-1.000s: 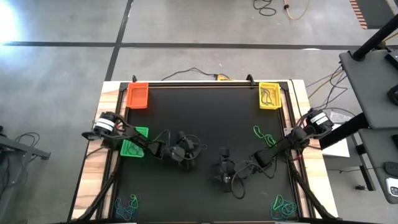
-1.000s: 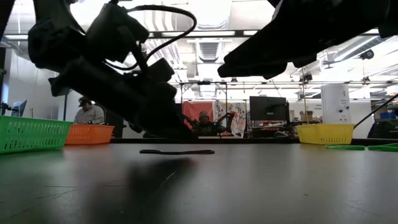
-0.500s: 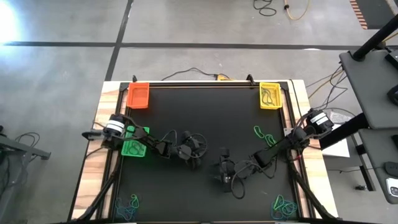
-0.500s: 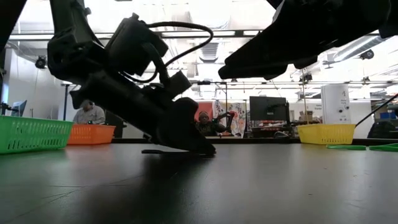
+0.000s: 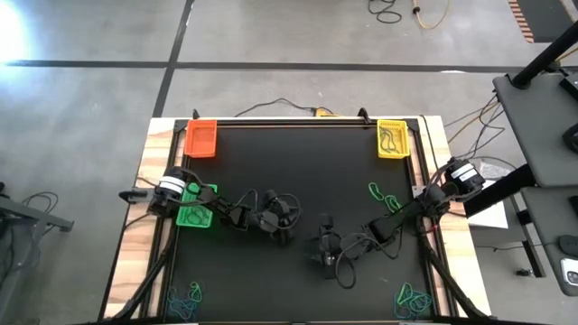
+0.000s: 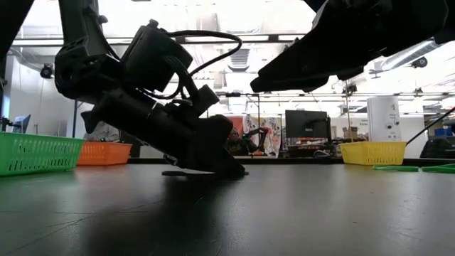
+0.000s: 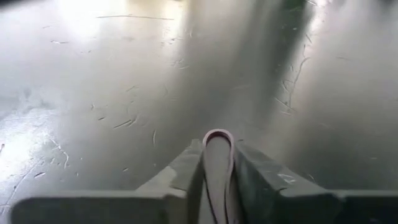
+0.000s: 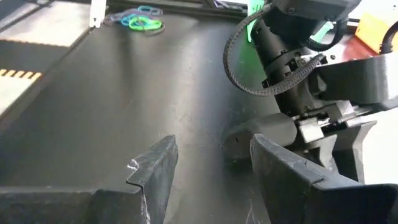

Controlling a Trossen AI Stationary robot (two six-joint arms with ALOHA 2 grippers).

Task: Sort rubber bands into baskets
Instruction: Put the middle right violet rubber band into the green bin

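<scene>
Left pincer (image 5: 287,233): low on the dark surface (image 5: 316,171) near its middle, left of centre — fingers (image 7: 186,171) drawn close around a pale rubber band (image 7: 216,146), whose loop end pokes out between the tips.
Same pincer, low view (image 6: 231,169): tips touch the surface, with a flat dark strip lying just under them.
Right pincer (image 5: 323,246): just right of the left one, above the surface; its fingers (image 8: 155,165) stand well apart and hold nothing.
Orange basket (image 5: 200,138): far left corner.
Yellow basket (image 5: 391,140): far right corner, with dark loops inside.
Green basket (image 5: 193,215): left edge, partly under the left arm.
Loose rubber bands: green ones (image 5: 386,197) at the right side — a green-and-blue pile (image 5: 412,298) at the near right corner, another (image 5: 185,298) at the near left.
Room beyond: people sit at desks far behind the surface.
</scene>
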